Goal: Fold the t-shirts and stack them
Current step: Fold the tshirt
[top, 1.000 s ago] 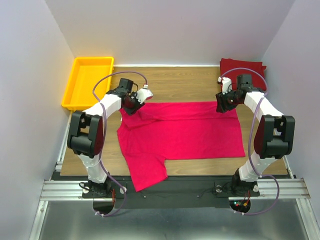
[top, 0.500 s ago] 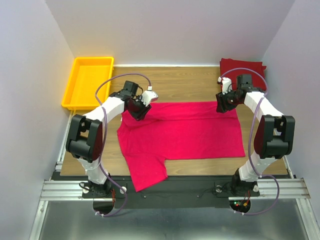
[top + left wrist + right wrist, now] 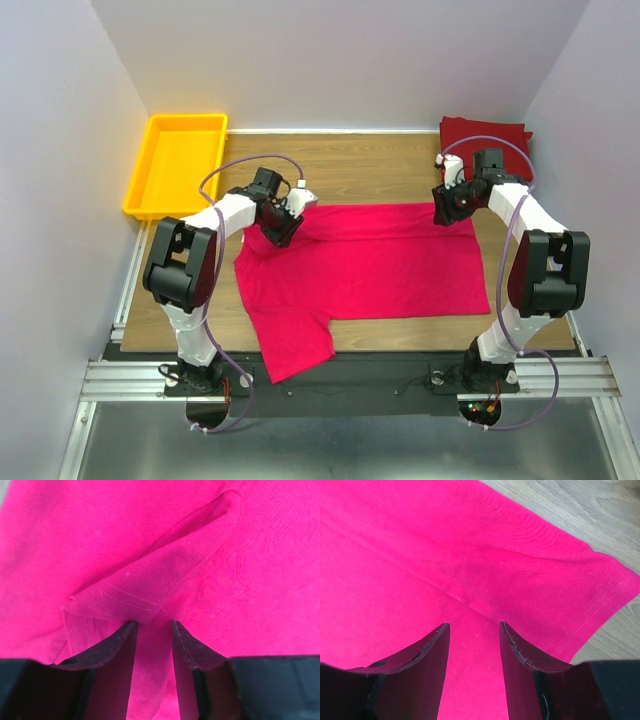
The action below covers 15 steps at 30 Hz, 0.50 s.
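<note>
A magenta-pink t-shirt [image 3: 370, 265] lies spread on the wooden table, one sleeve hanging toward the near edge. My left gripper [image 3: 283, 222] hovers low over its far left part, by a folded-over sleeve. In the left wrist view the left gripper [image 3: 152, 625] stands open, its tips at the sleeve's stitched hem [image 3: 130, 600]. My right gripper [image 3: 447, 212] is over the shirt's far right corner. The right wrist view shows the right gripper [image 3: 473, 625] open above flat pink cloth [image 3: 470, 555], near the bottom hem. A darker crimson t-shirt [image 3: 485, 132] lies folded at the back right.
A yellow plastic tray [image 3: 150, 170] sits at the back left corner of the table. Bare wooden table [image 3: 370, 170] shows behind the pink shirt. White walls close in on the left, back and right.
My left gripper has moved right and slightly nearer, onto the shirt's folded sleeve. The right arm has stayed where it was.
</note>
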Motion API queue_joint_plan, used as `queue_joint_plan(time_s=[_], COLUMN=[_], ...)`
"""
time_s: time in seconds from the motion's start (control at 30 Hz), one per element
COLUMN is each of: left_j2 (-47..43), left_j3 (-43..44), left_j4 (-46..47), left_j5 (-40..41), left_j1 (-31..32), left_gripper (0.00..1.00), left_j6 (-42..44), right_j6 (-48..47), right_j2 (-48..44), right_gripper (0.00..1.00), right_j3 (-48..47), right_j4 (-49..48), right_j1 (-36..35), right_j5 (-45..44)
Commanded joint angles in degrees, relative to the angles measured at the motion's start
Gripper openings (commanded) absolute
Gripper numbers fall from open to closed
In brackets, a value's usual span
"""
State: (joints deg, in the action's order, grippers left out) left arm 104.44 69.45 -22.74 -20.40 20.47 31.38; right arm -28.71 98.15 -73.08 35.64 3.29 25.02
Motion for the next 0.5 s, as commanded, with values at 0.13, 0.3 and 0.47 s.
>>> queue_joint_plan(time_s=[0.13,0.3,0.47], left_j2=[-0.5,-1.2,-0.4], left_j3=[3.1,3.1,3.9], left_j4=[0.2,0.0,0.0], left_j5=[-1.8,-1.6,-1.9], left_j1=[0.5,0.5,0.6], left_gripper=[0.26,0.36,0.38], left_j6=[-0.7,-0.4,-0.7], right_j6=[-0.7,-0.8,-0.6], right_j2=[-0.2,-0.2,-0.3], right_gripper=[0.49,0.49,0.49], right_j3=[-1.8,-1.6,-1.7], right_j4=[0.2,0.2,0.2], right_j1=[-0.3,-0.3,-0.3], right_j5=[-0.8,-0.4,-0.5])
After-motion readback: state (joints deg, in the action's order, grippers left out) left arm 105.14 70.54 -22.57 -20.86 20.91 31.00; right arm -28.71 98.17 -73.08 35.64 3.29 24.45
